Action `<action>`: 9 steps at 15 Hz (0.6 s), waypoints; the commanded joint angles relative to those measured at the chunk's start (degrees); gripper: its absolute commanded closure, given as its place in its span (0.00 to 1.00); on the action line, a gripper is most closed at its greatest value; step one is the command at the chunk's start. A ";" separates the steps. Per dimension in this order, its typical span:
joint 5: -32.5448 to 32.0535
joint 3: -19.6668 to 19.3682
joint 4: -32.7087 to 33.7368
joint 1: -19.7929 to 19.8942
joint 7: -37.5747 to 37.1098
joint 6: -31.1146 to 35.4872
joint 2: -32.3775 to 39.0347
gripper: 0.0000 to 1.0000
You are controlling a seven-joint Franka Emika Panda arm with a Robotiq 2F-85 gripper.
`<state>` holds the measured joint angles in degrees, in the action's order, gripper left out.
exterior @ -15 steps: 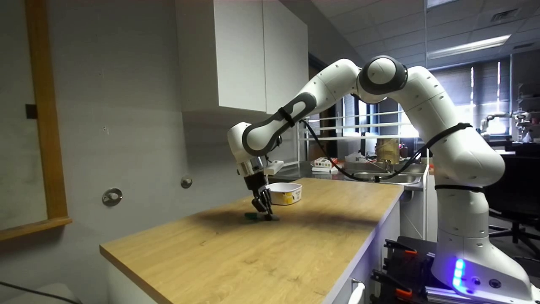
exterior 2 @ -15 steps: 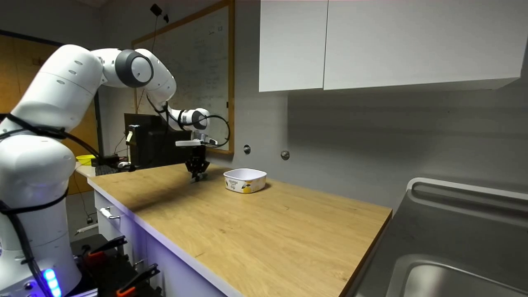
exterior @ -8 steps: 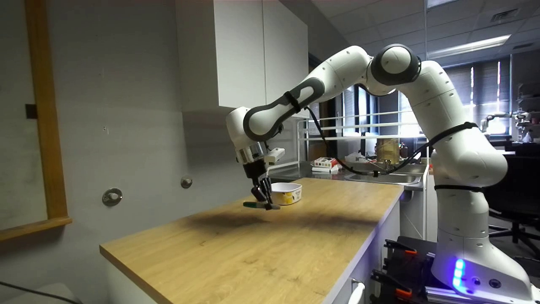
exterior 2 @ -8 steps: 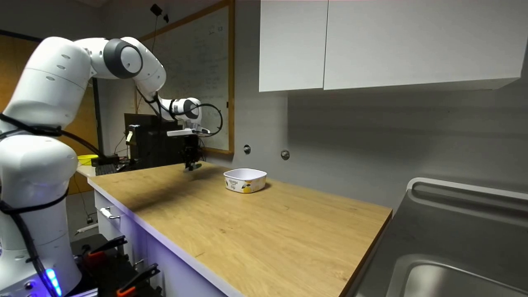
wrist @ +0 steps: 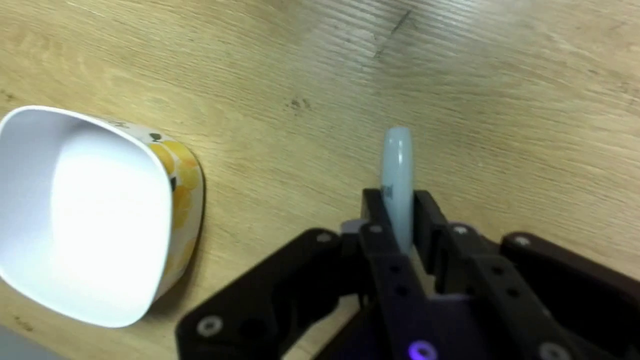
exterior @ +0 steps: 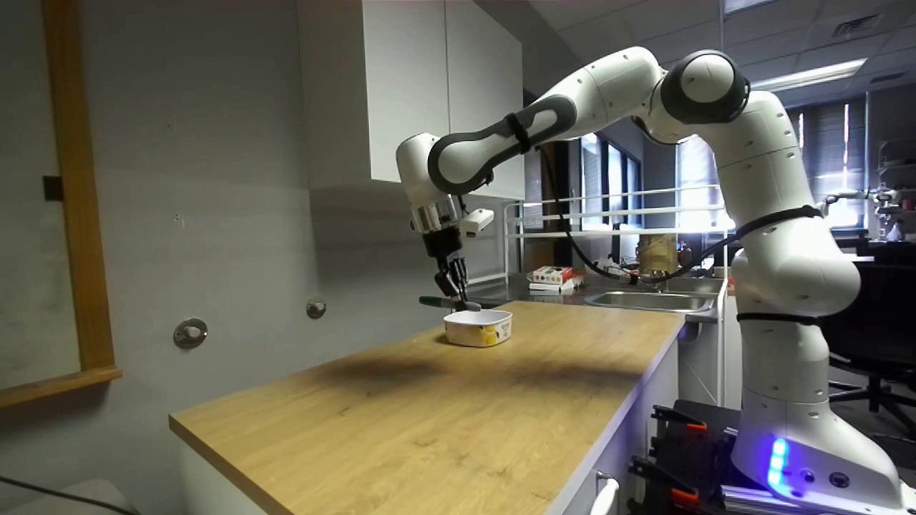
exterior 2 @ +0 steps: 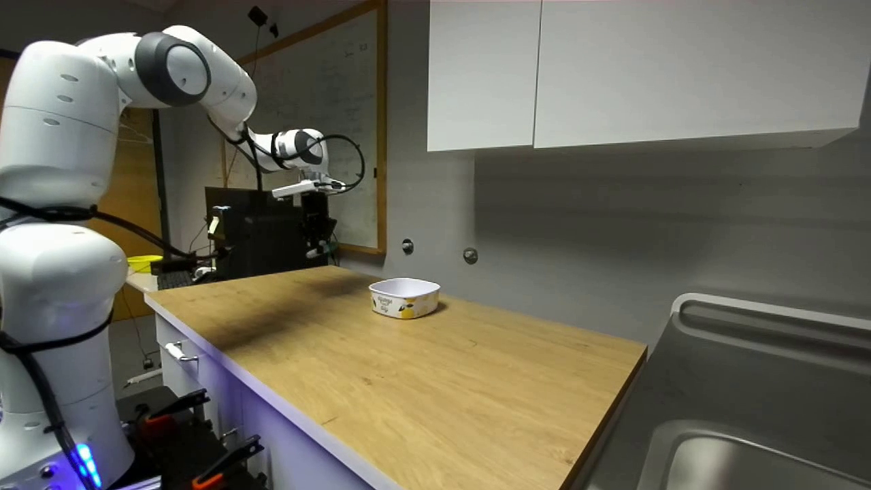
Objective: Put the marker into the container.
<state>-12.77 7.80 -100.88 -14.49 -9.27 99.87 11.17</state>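
Observation:
The marker is a thin stick with a pale grey body (wrist: 398, 170) and a dark green end (exterior: 433, 302). My gripper (wrist: 399, 196) is shut on it, one black finger on each side; its rear part is hidden in the wrist view. The gripper (exterior: 461, 304) holds the marker roughly level, raised off the counter. The container, a low white bowl with yellow fruit print (exterior: 478, 334), stands upright on the counter. In the wrist view the container (wrist: 184, 205) is left of the gripper, open side up, with a bare white inside. In an exterior view the container (exterior 2: 405, 308) is right of the raised gripper (exterior 2: 318, 250).
The wooden counter (exterior: 401, 429) carries the container. A wall cabinet (exterior: 408, 93) hangs behind and above the arm. The grey wall (exterior 2: 558, 238) runs along the counter's back. A metal sink (exterior 2: 762, 408) adjoins the counter's end.
The gripper has risen from the counter with the marker held, which lay at counter level one second ago. The arm has lifted and drawn back slightly. The container has not moved.

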 commanded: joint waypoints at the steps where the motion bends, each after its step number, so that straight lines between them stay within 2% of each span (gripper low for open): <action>1: -2.35 -0.88 3.39 1.97 0.00 -2.71 0.04 0.92; 9: -3.64 -3.81 11.53 6.37 1.97 -5.87 4.02 0.92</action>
<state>-15.51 4.81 -94.08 -9.08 -8.55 96.36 11.99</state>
